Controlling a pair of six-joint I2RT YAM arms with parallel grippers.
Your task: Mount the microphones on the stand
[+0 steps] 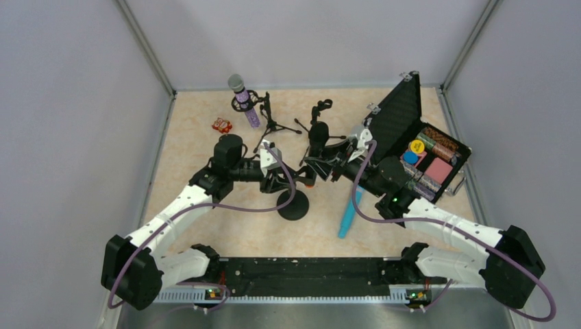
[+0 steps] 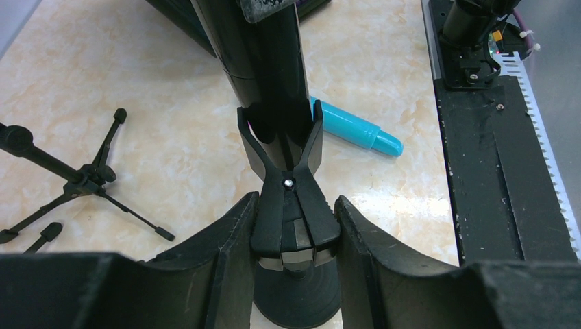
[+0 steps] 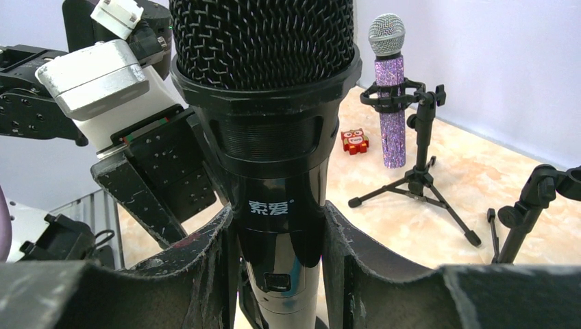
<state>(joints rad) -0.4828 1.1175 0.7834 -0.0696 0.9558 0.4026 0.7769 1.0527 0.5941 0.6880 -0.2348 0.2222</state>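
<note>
Purple microphone [image 1: 253, 116] sits clipped in the tripod stand [image 3: 419, 157] at back left. The left gripper [image 2: 294, 233] pinches the round-base stand's [image 1: 294, 205] clip [image 2: 291, 199]. The black microphone [image 3: 274, 137], clamped by the right gripper [image 3: 277, 233], rests in that clip's fork. The turquoise microphone [image 1: 347, 221] lies on the table [image 1: 205, 144], farther right.

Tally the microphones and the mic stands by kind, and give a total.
Microphones: 3 (purple microphone, black microphone, turquoise microphone)
Stands: 3 (loaded tripod stand, empty tripod stand, round-base stand)
Total: 6
</note>
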